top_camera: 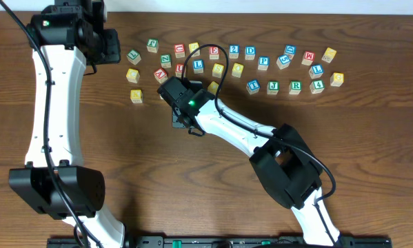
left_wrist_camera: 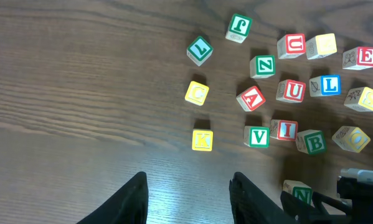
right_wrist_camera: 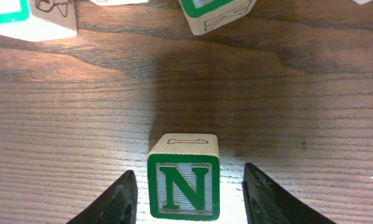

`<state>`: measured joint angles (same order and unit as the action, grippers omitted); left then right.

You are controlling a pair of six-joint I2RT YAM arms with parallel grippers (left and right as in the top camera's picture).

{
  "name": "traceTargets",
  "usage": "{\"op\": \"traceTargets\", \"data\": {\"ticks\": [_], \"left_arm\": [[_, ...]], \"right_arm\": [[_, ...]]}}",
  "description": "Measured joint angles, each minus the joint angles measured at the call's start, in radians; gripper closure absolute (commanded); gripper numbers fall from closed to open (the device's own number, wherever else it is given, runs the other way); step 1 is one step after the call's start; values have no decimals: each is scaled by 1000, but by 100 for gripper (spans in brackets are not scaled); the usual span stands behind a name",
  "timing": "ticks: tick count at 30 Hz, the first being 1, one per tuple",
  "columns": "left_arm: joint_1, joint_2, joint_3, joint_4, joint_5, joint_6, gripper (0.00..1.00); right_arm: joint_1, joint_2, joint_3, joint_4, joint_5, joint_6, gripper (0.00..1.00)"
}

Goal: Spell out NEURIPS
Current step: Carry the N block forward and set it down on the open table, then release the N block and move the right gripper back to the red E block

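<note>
r gripper [right_wrist_camera: 187,175] open astride n cube [right_wrist_camera: 183,190] (not touching) | l gripper [left_wrist_camera: 187,182] open

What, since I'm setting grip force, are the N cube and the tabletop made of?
N cube: apparently pale bare wood, with a green painted or printed letter face. Tabletop: dark brown wood grain, slight sheen; solid wood or laminate, cannot tell.

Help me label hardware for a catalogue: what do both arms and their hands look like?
Left arm and right arm share a build: white rounded links between bulky black joint housings, a thin black cable looping alongside, and a small green light near each wrist. The left hand and right hand each end in two matte black, tapered fingers.
</note>
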<state>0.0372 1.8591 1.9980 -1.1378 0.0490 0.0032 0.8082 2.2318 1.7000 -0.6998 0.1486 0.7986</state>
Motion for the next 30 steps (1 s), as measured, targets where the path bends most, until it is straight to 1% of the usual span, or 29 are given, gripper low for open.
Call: {"op": "traceTargets", "data": {"ticks": [1,5,6,13,17,25,30], "left_arm": [[0,0,0,0,0,0,57],[0,0,0,0,0,0,58],[0,0,0,0,0,0,57],[0,0,0,0,0,0,58],[0,0,0,0,0,0,58],[0,0,0,0,0,0,58],[0,0,0,0,0,0,57]], "right_arm": [[0,-1,0,-2,0,-3,43],[0,-35,0,-16,-3,-34,30],[0,-51,0,-21,-2,-40,28],[-29,-237,1,-54,5,-126,28],[-120,-329,7,-72,6,-193,28],[-287,-341,9,-124,-38,-267,29],[-342,-341,9,-164,-86,-315,29]]}}
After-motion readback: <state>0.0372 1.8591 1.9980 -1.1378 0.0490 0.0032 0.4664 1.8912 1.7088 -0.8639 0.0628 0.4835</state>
